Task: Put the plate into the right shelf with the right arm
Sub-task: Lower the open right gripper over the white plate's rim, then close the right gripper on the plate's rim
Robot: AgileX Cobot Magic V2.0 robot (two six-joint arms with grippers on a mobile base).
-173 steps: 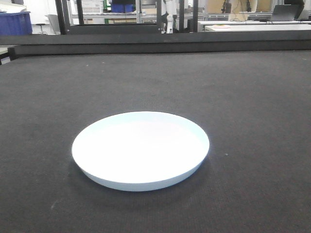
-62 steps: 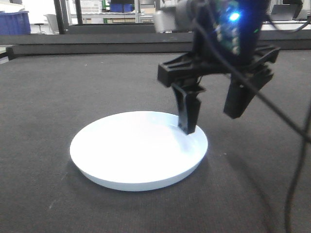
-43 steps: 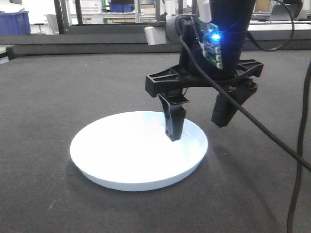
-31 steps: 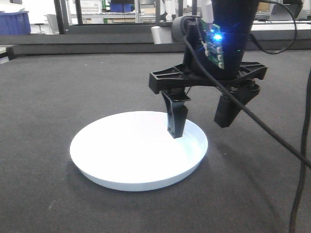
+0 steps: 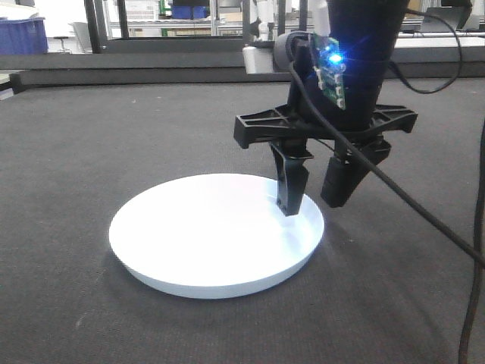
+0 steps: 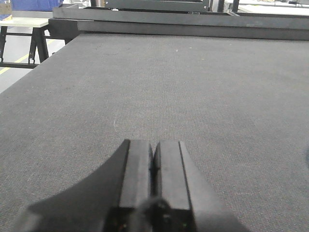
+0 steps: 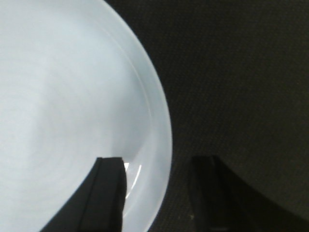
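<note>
Straddling plate (image 5: 204, 235) rim, apparently: end effector (image 5: 311, 205)

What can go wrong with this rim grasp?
1. The right gripper is open and straddles just one edge of the plate. Pinched off-centre on its low sloping rim, the plate may tilt or slip on the lift.
2. The inner finger sits low over the plate's floor; pressing down could tip the plate or skid it on the mat.
3. A loose cable hangs beside the gripper and might snag.
</note>
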